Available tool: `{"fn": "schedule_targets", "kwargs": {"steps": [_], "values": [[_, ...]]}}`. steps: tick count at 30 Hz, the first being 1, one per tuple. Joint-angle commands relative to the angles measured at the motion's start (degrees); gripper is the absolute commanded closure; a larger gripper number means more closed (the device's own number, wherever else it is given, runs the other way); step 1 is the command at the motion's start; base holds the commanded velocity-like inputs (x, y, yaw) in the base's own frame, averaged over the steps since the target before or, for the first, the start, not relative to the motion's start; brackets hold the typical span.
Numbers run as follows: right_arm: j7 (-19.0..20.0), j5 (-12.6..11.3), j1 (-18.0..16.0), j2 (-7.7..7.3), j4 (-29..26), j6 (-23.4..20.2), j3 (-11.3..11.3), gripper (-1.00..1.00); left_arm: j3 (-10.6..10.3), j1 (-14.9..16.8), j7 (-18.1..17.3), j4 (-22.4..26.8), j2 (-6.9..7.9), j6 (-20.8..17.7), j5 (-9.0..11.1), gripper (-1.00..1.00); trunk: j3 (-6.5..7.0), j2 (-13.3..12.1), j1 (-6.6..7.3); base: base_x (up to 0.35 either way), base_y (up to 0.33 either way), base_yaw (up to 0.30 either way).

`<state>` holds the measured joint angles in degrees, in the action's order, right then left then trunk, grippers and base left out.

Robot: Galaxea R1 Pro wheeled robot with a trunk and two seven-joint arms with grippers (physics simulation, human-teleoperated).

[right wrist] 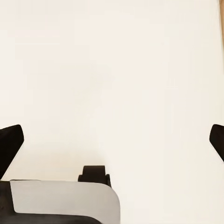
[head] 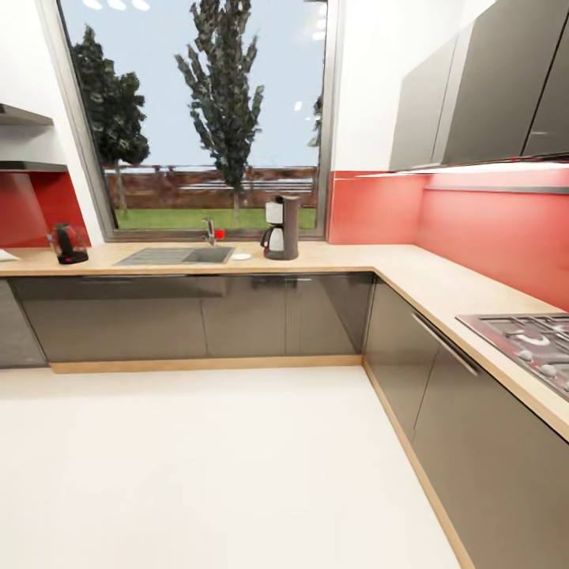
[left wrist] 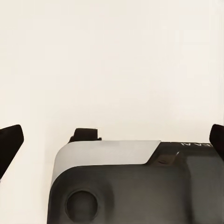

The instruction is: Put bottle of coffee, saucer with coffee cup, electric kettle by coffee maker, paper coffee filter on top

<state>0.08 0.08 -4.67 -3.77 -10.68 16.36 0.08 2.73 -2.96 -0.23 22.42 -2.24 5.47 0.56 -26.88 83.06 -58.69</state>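
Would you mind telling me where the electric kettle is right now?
In the head view, the electric kettle stands at the far left of the kitchen countertop, left of the sink and well apart from the coffee maker.

One marking is partly legible: the letters "EA", seen inverted, in pale print on the dark robot base housing (left wrist: 196,161) in the left wrist view; the rest of the word is cut off

stove (head: 528,341) cut by frame edge, white item (head: 6,255) cropped
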Motion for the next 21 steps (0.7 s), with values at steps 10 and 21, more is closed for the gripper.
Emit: {"fn": "schedule_targets", "kwargs": {"steps": [10,21], "values": [[0.00,0.01,-0.04,0.04,0.05,0.24,0.01,-1.00,0.27,-0.02,-0.02,0.08,-0.04,0.07,0.06,-1.00,-0.05,0.02,-0.04,0.327,0.000,0.000],[-0.02,0.01,-0.03,0.08,0.07,0.24,0.01,-1.00,0.26,-0.02,-0.02,0.08,-0.04,0.07,0.06,-1.00,-0.05,0.02,-0.04,0.327,0.000,0.028]]}}
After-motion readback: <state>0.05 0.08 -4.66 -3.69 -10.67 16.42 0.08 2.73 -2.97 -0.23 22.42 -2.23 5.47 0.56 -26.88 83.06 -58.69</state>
